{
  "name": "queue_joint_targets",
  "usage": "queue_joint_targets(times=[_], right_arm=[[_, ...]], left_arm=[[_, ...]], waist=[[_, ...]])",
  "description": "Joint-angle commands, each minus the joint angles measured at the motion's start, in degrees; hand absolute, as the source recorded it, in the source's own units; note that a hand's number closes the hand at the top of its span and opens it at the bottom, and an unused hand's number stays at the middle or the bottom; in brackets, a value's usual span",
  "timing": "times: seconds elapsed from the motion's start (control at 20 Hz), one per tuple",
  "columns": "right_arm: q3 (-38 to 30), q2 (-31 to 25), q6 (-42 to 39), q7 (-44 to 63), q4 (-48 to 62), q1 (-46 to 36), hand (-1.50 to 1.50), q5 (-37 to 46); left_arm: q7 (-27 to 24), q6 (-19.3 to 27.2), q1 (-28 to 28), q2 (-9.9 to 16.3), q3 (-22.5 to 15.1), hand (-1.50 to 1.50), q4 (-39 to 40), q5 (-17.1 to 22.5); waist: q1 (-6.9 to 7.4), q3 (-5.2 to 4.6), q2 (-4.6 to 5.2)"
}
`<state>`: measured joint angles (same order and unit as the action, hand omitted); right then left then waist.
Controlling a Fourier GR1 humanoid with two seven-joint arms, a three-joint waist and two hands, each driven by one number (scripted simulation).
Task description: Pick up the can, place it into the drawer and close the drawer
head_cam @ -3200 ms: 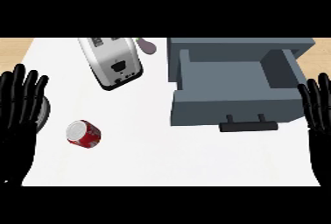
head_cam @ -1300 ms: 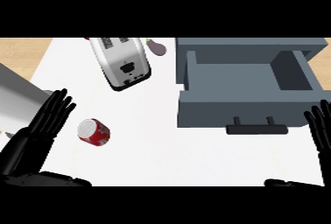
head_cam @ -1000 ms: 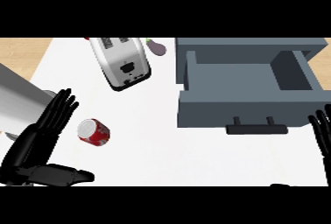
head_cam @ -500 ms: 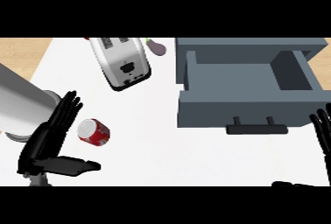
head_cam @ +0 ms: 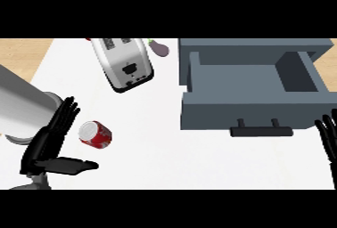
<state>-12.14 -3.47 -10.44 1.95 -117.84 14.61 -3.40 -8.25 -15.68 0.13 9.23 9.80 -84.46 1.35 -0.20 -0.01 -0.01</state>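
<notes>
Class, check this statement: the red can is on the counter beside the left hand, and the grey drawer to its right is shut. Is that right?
Not quite. The head view shows the drawer pulled open, its inside showing and its handle toward the robot. The rest stands: the red can is on the counter beside the left hand, and the drawer is to the can's right.

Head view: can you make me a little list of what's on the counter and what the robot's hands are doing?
can: red can standing upright on the white counter, left of the drawer
drawer: grey drawer, pulled open, nothing seen inside
left hand: left hand open, fingers straight, right beside the can, thumb out below it
right hand: right hand open, at the right edge, resting
toaster: silver toaster at the back
can in drawer: not yet
</notes>
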Motion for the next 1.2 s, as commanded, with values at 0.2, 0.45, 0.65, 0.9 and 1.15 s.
queue_joint_targets(times=[0.2,0.45,0.65,0.9,1.15], right_arm=[[-0.9,0.5,-1.6,0.9,-2.2,1.1,-1.5,-0.7],[-4.8,-1.3,-3.4,-0.6,1.3,-0.5,-1.5,-3.5],[0.3,2.2,0.4,-3.2,3.6,-2.3,-1.5,3.6],[-2.3,1.1,-2.3,-2.0,2.0,-0.3,-1.5,-0.3],[1.3,2.3,0.0,1.4,-2.4,-0.5,-1.5,2.9]], left_arm=[[-4.4,-1.0,2.9,0.0,-0.7,-1.5,2.0,-1.9],[-12.9,0.3,-4.1,0.9,0.7,-1.5,17.6,-4.8],[-15.1,-2.6,-7.6,4.5,4.0,-1.5,24.7,-2.7],[-20.6,-1.9,-5.5,4.8,3.7,-1.5,29.6,-4.7],[-16.5,-2.3,-10.2,5.1,4.6,-1.5,33.5,-2.7]], waist=[[0.15,0.01,-0.05],[-0.07,0.0,0.01],[-0.02,0.0,0.04],[-0.03,0.0,0.02],[-0.03,0.0,0.01]])
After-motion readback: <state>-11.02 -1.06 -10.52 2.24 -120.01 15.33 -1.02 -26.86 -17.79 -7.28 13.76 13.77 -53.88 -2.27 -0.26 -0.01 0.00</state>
